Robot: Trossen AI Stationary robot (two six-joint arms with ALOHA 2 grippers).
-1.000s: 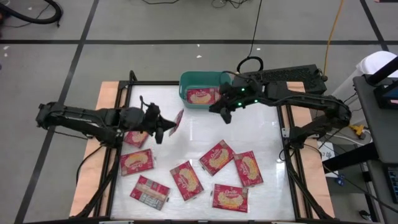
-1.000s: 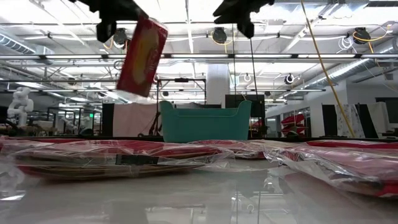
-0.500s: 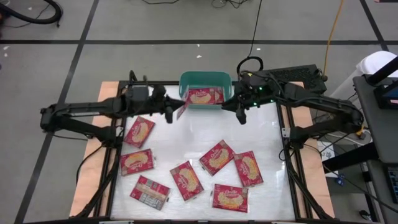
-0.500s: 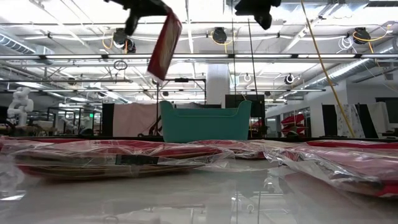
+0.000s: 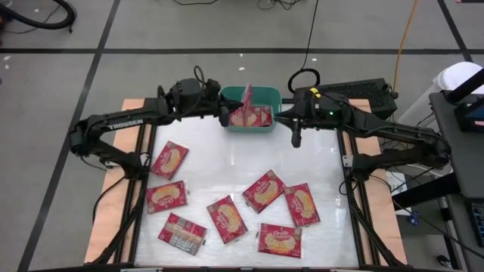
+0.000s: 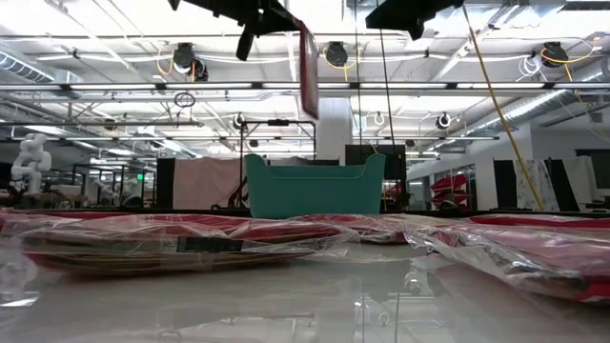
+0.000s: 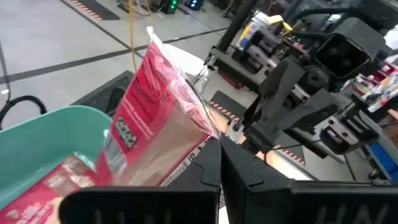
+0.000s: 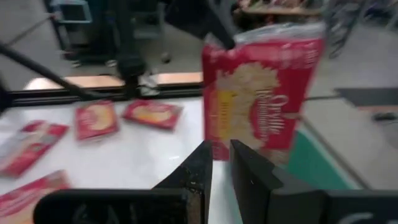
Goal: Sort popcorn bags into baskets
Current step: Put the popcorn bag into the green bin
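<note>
Table [image 5: 227, 162], white top, seen whole only in high view. Teal basket [image 5: 269, 95] at far edge, centre; low view gives just its front wall [image 6: 315, 191], contents hidden. High view shows 2 bags inside the basket [image 5: 253, 117]. L wrist view also catches a bag [image 7: 56, 183] in the tub.

L arm reaches from left; L gripper [image 5: 227, 115] clamped on 1 popcorn bag [image 5: 246, 98], held edge-up over basket. Low view: held bag hangs thin, edge-on, well above rim. R wrist view alone shows its printed red face [image 8: 264, 87].

R gripper [image 5: 295, 140] just right of basket, over table, holding nothing; fingers [image 8: 252, 177] nearly together, narrow gap.

Count: 1 basket. Bags: 7 flat on table [image 5: 263, 190], 2 in basket, 1 held = 10 visible. 2 arms.
</note>
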